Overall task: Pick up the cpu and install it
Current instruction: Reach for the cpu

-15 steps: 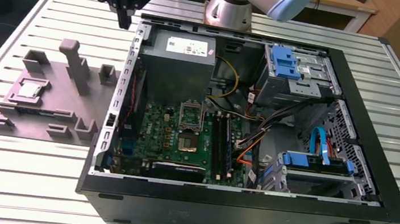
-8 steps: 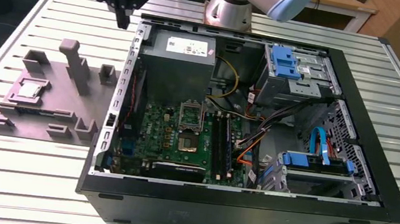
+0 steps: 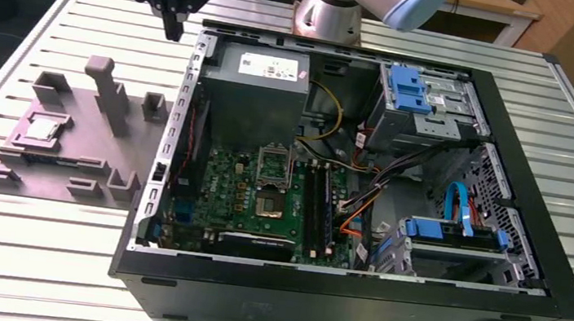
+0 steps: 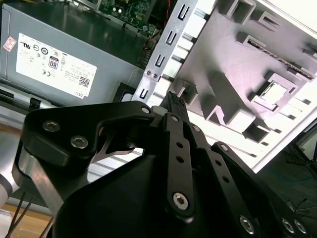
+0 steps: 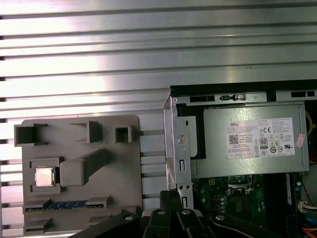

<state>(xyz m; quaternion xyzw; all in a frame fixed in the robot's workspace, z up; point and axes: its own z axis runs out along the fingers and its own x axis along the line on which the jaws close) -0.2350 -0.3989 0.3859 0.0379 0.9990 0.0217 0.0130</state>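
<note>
You'll find print most plainly on the white rectangular label (image 5: 265, 138) on the large grey metal box (image 5: 247, 166). It bears small black lines, round marks and a square code. A small pink sticker (image 5: 300, 142) sits beside it, its print too small to read.

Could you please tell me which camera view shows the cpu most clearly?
The first wrist view: it looks straight down on the cpu, showing its silver square top in the grey fixture plate. The exterior view shows the cpu slanted; so does the second wrist view.
</note>
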